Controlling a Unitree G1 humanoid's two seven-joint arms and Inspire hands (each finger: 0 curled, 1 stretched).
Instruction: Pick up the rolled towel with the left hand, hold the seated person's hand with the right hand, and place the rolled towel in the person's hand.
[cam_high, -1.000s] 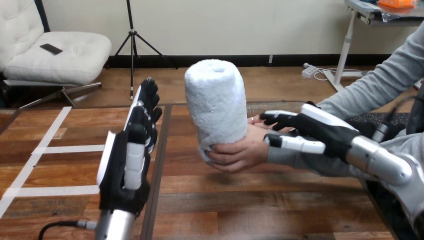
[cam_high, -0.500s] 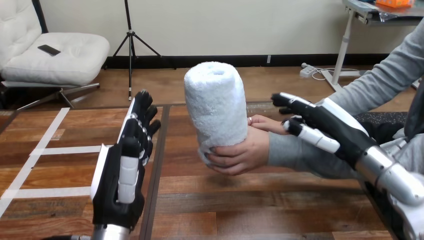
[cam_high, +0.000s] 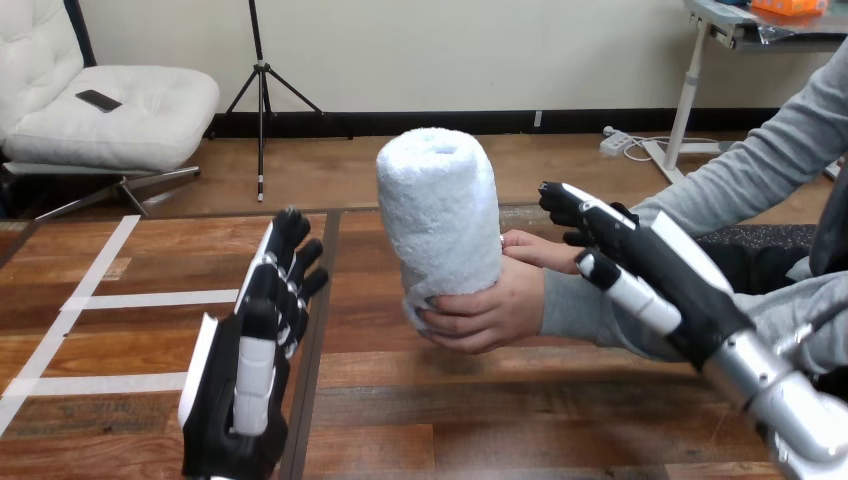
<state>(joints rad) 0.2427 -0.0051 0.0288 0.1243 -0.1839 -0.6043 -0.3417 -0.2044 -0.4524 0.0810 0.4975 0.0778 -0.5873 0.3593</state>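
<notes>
A white rolled towel (cam_high: 440, 220) stands upright in the person's hand (cam_high: 490, 310), whose fingers wrap its lower end above the table's middle. A second hand of the person (cam_high: 535, 250) rests behind the towel. My right hand (cam_high: 650, 270) is open, fingers straight, raised just right of the person's wrist and apart from it. At the lower left my left hand (cam_high: 250, 370) is open too, fingers pointing up and away, well left of the towel and holding nothing.
The wooden table (cam_high: 480, 420) stretches across the view, with white tape lines (cam_high: 110, 300) on its left part. The person's grey sleeve (cam_high: 760, 170) comes in from the right edge.
My right hand has risen away from the person's wrist and opened a little more. My left hand has sunk lower in the view. The towel has shifted slightly right.
</notes>
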